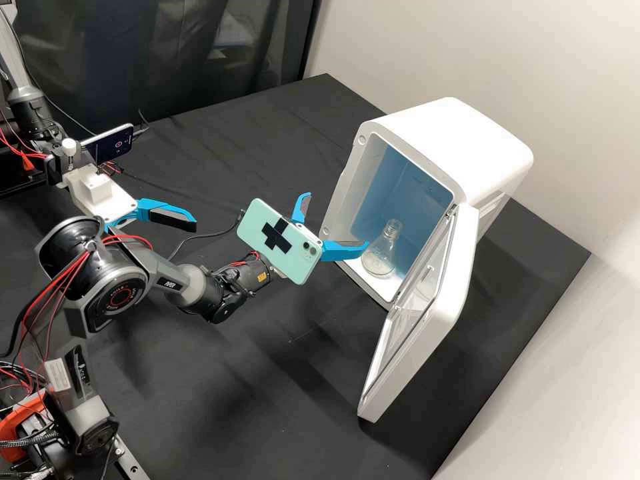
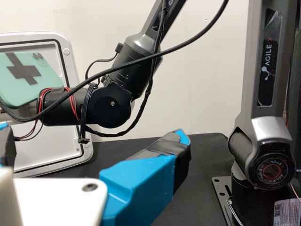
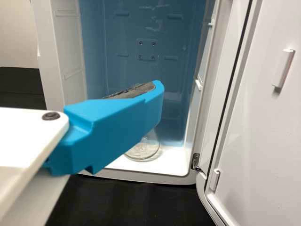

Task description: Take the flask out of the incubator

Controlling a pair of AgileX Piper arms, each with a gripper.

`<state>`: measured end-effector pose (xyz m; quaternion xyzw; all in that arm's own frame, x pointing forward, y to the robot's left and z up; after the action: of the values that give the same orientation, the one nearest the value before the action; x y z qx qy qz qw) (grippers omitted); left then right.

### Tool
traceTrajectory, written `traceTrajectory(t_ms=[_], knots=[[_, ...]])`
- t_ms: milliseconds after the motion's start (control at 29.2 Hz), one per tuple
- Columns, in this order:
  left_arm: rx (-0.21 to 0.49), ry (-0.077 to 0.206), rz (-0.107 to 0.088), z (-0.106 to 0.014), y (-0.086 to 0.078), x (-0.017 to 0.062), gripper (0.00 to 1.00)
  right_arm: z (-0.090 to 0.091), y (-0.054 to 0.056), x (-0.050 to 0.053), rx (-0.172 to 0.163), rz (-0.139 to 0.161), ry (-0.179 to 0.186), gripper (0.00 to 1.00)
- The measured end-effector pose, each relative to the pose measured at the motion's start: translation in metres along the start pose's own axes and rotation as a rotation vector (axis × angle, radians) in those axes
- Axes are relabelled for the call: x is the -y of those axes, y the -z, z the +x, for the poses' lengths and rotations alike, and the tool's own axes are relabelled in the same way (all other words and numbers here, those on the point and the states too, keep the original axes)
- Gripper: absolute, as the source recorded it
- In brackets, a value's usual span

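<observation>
the high view takes in the whole scene: the white incubator (image 1: 467, 143) stands toward the far right of the black surface (image 1: 253, 380), its door (image 1: 417, 307) swung wide on the side hinge, its lining pale blue. the flask (image 1: 385, 250) stands upright on the incubator's white floor, just inside the opening. it is clear glass, with a wide round base narrowing to a slim neck and an open mouth, and the blue wall shows through it. the right gripper (image 1: 337, 221) is at the mouth of the incubator with its fingers spread and nothing between them; the lower finger pokes in over the sill, close beside the flask, though contact cannot be judged from here. the right wrist view shows what the high view cannot, the back wall with its screwed plate and moulded slots, but its own blue finger (image 3: 113, 122) covers most of the flask, leaving only the base in sight. a mint-green phone (image 1: 280, 241) with a black tape cross is strapped to that arm's wrist. the left gripper (image 1: 175, 217) hangs well back over the surface, near the left edge, released and empty. the left wrist view looks across at the right arm's dark joint and looping cables, with the incubator's white frame behind. a second phone (image 1: 110, 141) sits by the left arm, and a black curtain (image 1: 167, 53) hangs beyond the surface.
</observation>
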<state>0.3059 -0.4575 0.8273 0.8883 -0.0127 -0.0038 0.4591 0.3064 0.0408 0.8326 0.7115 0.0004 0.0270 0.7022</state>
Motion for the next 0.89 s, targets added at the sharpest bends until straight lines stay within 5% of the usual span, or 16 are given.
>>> traceTrajectory(t_ms=[343,549,720,892], knots=[[0.002,0.0,0.001,0.0,0.0,0.0,1.0,0.0,0.0,0.0,0.0,0.0,0.0,1.0],[-0.002,0.02,0.001,0.01,0.001,0.0077,1.0,0.0,0.0,0.0,0.0,0.0,0.0,1.0],[-0.051,0.077,0.003,0.024,0.017,0.0165,1.0,0.0,0.0,0.0,0.0,0.0,0.0,1.0],[-0.128,0.116,-0.005,0.026,0.039,0.0169,1.0,0.0,0.0,0.0,0.0,0.0,0.0,1.0]])
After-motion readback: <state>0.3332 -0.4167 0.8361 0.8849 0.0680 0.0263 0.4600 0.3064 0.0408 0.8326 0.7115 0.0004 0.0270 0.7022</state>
